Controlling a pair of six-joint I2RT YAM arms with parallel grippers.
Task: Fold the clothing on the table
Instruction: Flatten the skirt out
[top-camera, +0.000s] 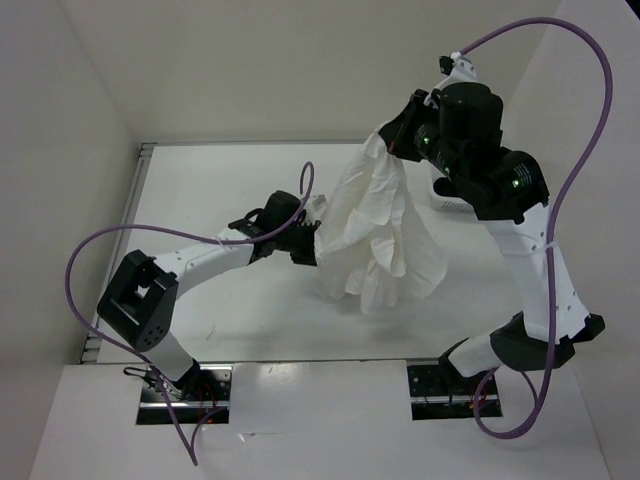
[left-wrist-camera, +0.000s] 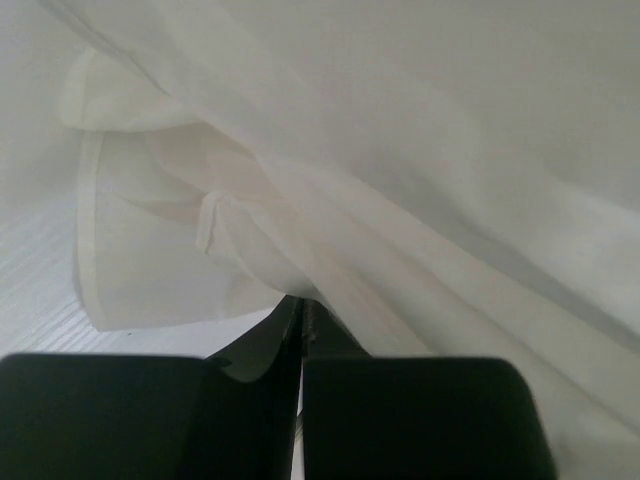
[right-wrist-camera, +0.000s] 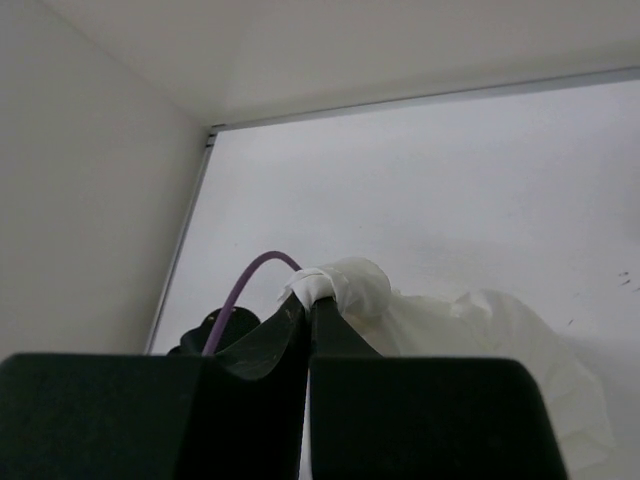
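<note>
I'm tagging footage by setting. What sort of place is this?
Probably a robotics lab test cell, not a home: a left arm and right arm bolted at a white table's near edge, plain white panels walling it in, loose purple cables.

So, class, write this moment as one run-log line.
phase: lift | left jaws: shut on clothing | right jaws: shut on clothing, held high over table | clothing: bunched, hanging | fold: not done
</note>
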